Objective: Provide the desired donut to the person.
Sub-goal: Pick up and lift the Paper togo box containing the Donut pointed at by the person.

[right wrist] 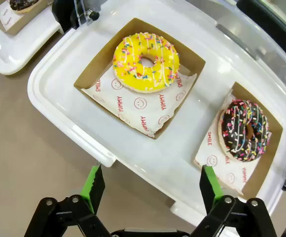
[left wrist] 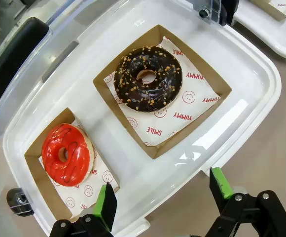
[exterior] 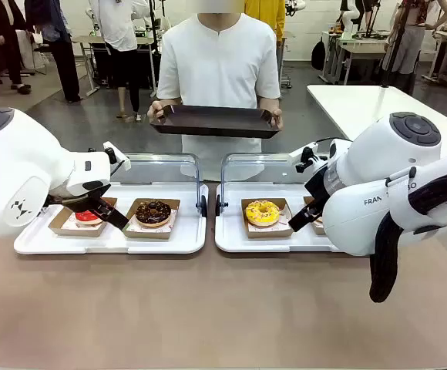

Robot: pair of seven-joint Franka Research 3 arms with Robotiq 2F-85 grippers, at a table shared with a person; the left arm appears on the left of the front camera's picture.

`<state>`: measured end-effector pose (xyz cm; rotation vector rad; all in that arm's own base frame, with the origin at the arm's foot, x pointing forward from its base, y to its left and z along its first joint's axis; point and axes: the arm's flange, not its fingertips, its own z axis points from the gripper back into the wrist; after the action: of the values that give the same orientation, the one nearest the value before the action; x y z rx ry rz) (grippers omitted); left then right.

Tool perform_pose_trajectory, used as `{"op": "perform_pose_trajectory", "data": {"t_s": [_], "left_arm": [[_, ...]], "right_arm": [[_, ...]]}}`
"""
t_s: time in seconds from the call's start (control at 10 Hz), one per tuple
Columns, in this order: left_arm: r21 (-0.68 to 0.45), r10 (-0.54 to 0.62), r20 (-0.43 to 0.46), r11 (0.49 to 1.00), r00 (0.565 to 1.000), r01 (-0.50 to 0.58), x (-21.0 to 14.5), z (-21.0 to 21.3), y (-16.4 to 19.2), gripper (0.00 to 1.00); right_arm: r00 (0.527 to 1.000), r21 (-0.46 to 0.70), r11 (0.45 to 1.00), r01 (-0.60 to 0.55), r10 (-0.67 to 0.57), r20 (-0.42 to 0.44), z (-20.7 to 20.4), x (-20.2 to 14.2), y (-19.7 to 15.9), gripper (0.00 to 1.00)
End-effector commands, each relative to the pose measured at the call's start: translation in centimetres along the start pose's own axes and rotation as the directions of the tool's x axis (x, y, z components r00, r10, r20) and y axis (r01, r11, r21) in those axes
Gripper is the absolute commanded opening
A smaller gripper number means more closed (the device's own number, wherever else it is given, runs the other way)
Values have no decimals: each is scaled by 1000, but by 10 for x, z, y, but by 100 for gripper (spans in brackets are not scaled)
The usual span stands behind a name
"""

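Lying level, the person's (exterior: pixel 222 62) dark tray (exterior: pixel 214 121) runs left-right.

The left arm (exterior: pixel 23 181) reaches in from the left side and angles downward, so the left tool (left wrist: pixel 162 191) points down and a little forward. Its jaws are spread wide and the green pads (left wrist: pixel 105 200) stand well apart with nothing between them. The right arm (exterior: pixel 385 185) mirrors this from the right. The right tool (right wrist: pixel 151 186) hangs tilted the same way, jaws wide, gripping nothing.

Beyond the tan table (exterior: pixel 208 308), bystanders (exterior: pixel 119 23) stand near what look like desks (exterior: pixel 366 48).
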<state>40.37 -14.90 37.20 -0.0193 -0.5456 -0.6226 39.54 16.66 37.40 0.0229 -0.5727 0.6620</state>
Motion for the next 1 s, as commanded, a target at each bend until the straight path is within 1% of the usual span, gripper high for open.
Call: {"op": "perform_pose_trajectory", "data": {"t_s": [0.0,0.9], "left_arm": [[0,0,0,1000,1000,0,0,0,0,100],[0,0,0,1000,1000,0,0,0,0,100]], "right_arm": [[1000,0,1000,0,0,0,0,0,0,100],[1000,0,1000,0,0,0,0,0,0,100]]}}
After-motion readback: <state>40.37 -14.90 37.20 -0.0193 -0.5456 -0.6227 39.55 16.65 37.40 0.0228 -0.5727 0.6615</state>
